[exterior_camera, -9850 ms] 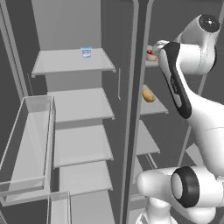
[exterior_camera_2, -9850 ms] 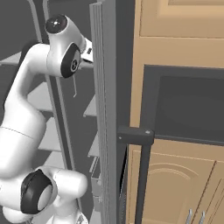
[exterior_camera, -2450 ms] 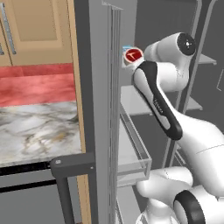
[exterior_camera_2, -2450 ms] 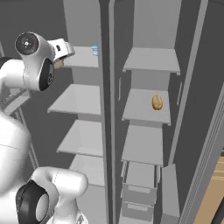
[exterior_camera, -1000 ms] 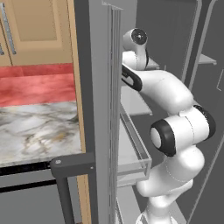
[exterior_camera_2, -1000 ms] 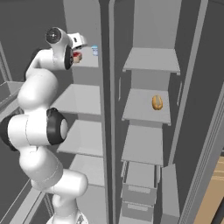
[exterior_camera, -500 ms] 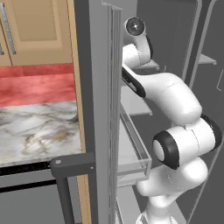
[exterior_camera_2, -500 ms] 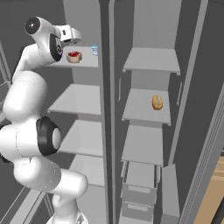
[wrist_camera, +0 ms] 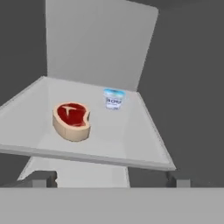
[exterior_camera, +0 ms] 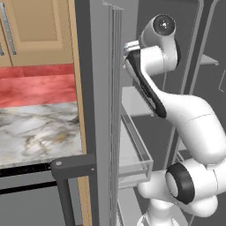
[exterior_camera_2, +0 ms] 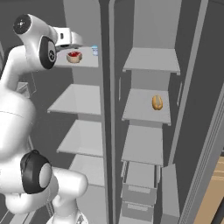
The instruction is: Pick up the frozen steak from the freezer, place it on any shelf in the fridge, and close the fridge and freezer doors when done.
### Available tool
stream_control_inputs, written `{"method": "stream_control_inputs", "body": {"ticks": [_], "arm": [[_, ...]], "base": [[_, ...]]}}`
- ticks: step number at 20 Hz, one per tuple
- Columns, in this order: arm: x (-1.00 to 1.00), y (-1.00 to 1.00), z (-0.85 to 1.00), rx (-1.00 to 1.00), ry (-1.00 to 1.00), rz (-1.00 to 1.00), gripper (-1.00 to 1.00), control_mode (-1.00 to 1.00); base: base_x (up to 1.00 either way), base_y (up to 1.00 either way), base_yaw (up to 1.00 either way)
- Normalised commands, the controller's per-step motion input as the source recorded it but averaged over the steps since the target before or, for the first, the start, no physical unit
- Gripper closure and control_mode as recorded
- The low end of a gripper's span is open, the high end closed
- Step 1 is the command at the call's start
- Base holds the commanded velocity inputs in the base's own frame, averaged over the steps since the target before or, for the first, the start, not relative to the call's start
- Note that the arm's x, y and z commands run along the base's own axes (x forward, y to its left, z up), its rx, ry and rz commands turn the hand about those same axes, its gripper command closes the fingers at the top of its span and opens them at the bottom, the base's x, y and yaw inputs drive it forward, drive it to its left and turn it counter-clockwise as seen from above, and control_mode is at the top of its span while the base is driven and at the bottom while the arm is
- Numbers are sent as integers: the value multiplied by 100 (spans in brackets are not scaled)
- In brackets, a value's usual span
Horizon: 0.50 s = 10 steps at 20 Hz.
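In the left base view my arm (exterior_camera: 176, 106) rises past the open fridge door (exterior_camera: 103, 110), whose edge stands tall just to my left with a clear bin (exterior_camera: 137, 154) on its inner side; beyond that door lie the marble counter (exterior_camera: 39, 128) and the wooden cabinets (exterior_camera: 35, 31), and my wrist reaches around the door's edge into the fridge, where I cannot tell how my fingers stand. In the right base view both compartments stand open: the fridge (exterior_camera_2: 83, 105) with its broad shelves on the left, the freezer (exterior_camera_2: 146, 109) with its short shelves and low drawers on the right, parted by a thin upright wall. The frozen steak (exterior_camera_2: 74, 56) lies flat on the fridge's top shelf just beneath my end effector (exterior_camera_2: 72, 39), with a blue-white cup (exterior_camera_2: 95, 50) near it toward the dividing wall, and an orange-brown lump (exterior_camera_2: 157, 102) sits on a middle freezer shelf. In the hand view the frozen steak (wrist_camera: 72, 120) rests alone on the top shelf (wrist_camera: 131, 144), left of centre and set back from the front lip, red face up, its long axis running roughly toward the back wall; the blue-white cup (wrist_camera: 113, 99) stands upright behind and to its right, apart from it. My end effector (wrist_camera: 109, 179) is spread wide and empty, both finger tips low before the shelf's front edge, with open shelf to the steak's right.
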Motion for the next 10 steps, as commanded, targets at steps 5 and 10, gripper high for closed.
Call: {"method": "stream_control_inputs", "body": {"ticks": [5,10], "arm": [[-100,-65,-21,1,23,0,-100,-100],[-100,-29,-61,-4,45,0,-100,-100]], "base": [[0,0,0],[0,0,0]]}}
